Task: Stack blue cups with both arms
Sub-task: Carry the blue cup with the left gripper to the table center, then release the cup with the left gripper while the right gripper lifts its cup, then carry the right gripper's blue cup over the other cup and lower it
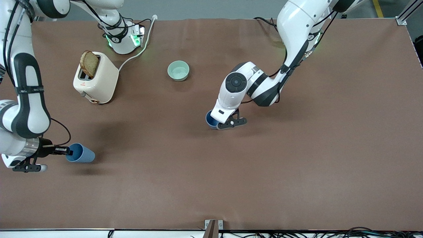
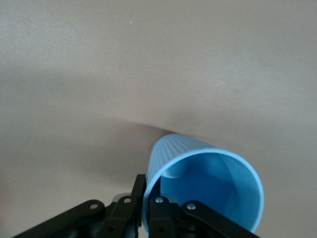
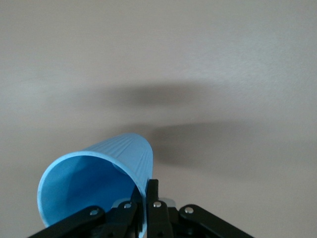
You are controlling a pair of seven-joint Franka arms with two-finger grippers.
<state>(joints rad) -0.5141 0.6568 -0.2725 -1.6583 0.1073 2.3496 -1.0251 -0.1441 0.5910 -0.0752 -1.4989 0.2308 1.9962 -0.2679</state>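
My right gripper (image 1: pixel 67 151) is shut on the rim of one blue cup (image 1: pixel 81 153). It holds the cup on its side above the table at the right arm's end, with the cup's shadow on the cloth below. In the right wrist view the fingers (image 3: pixel 154 198) pinch the cup's wall (image 3: pixel 94 181). My left gripper (image 1: pixel 215 123) is shut on the rim of the other blue cup (image 1: pixel 209 119), low near the table's middle and mostly hidden under the hand. In the left wrist view the fingers (image 2: pixel 138 196) pinch that cup (image 2: pixel 208 186). I cannot tell whether this cup touches the table.
A cream toaster (image 1: pixel 96 82) with a slice of brown bread (image 1: pixel 89 63) stands near the right arm's base, its white cable (image 1: pixel 138 49) running toward the base. A pale green bowl (image 1: pixel 178 70) sits farther from the front camera than the left gripper's cup.
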